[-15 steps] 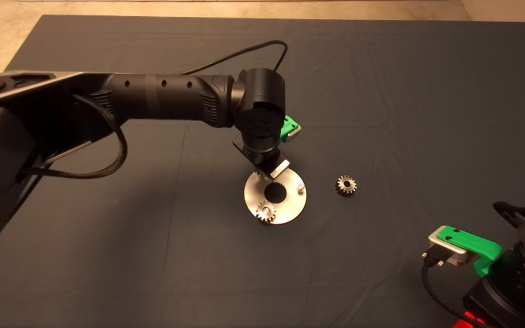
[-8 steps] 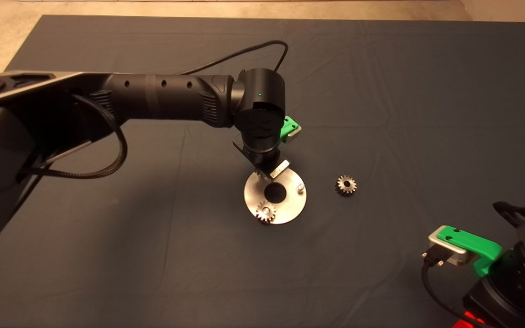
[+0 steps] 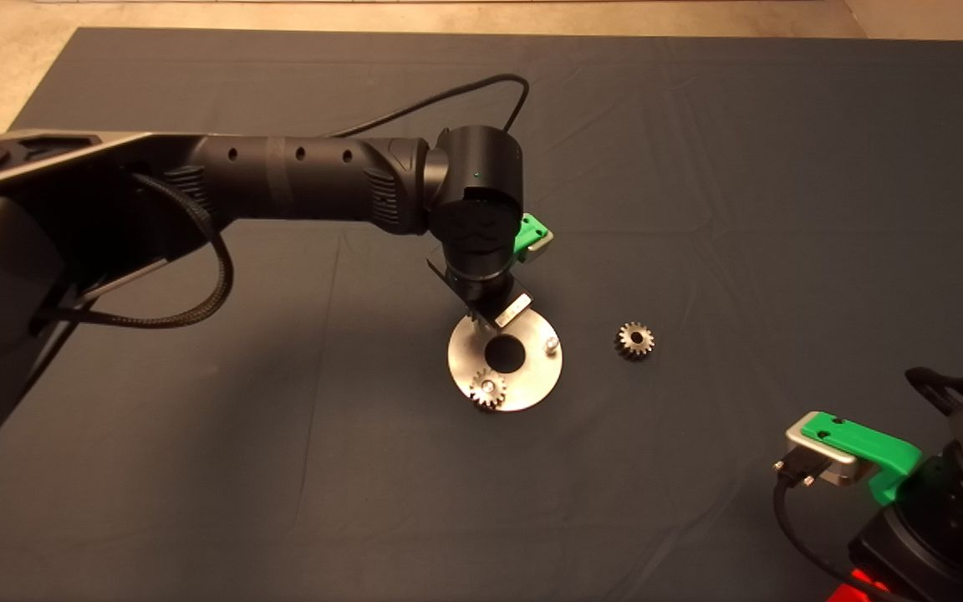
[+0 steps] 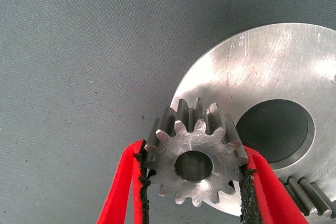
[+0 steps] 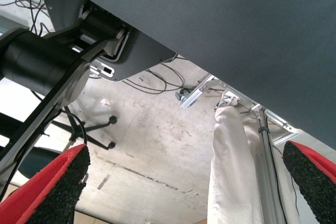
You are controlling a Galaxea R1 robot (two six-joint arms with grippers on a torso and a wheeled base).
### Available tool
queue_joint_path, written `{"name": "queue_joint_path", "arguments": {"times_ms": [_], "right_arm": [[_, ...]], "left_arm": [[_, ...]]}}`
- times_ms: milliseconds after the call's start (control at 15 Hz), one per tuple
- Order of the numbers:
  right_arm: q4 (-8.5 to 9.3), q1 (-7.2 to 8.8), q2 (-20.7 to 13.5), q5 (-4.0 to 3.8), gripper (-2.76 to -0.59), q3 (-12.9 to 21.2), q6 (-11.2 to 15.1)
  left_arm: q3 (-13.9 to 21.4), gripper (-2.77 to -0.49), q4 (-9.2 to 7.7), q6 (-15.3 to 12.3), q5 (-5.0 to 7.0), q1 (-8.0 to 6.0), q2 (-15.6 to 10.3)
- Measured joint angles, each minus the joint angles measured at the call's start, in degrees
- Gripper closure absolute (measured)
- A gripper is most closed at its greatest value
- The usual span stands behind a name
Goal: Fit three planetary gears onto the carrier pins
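A robot's left gripper (image 4: 192, 182) holds a planetary gear (image 4: 195, 162) flat between its two red fingers, the black pads (image 4: 142, 174) pressed against the teeth on either side, directly above the far-left rim of the silver carrier disc (image 3: 532, 376) at the middle of the dark mat (image 3: 281, 468). In the wrist view the gear's centre hole looks dark and no pin shows through it, so whether the gear is lined up with its peg or already partly down on it cannot be told; that third pin is hidden under the gripper in the head view as well. One gear (image 3: 487, 390) already sits on the pin at the disc's near edge, its teeth also visible at the border of the wrist view (image 4: 310, 192). A bare pin (image 3: 550, 344) stands upright on the disc's right side, awaiting its part. The last loose gear (image 3: 634, 340) lies on the mat just to the right of the disc, apart from it. By this count one gear is installed, a second is in hand over the carrier, and a third has yet to be picked up. The right gripper (image 5: 184, 182) waits parked at the near-right corner of the scene, its fingers spread wide and holding nothing, its camera looking past the mat's edge to the floor.
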Motion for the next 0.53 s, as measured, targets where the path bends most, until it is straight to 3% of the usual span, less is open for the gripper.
{"name": "queue_joint_path", "arguments": {"times_ms": [533], "right_arm": [[-0.06,0.26,-0.02,0.00,-2.73,0.00,-0.24]], "left_arm": [[0.79,-0.78,-0.54,0.05,0.00,0.06,-0.17]]}}
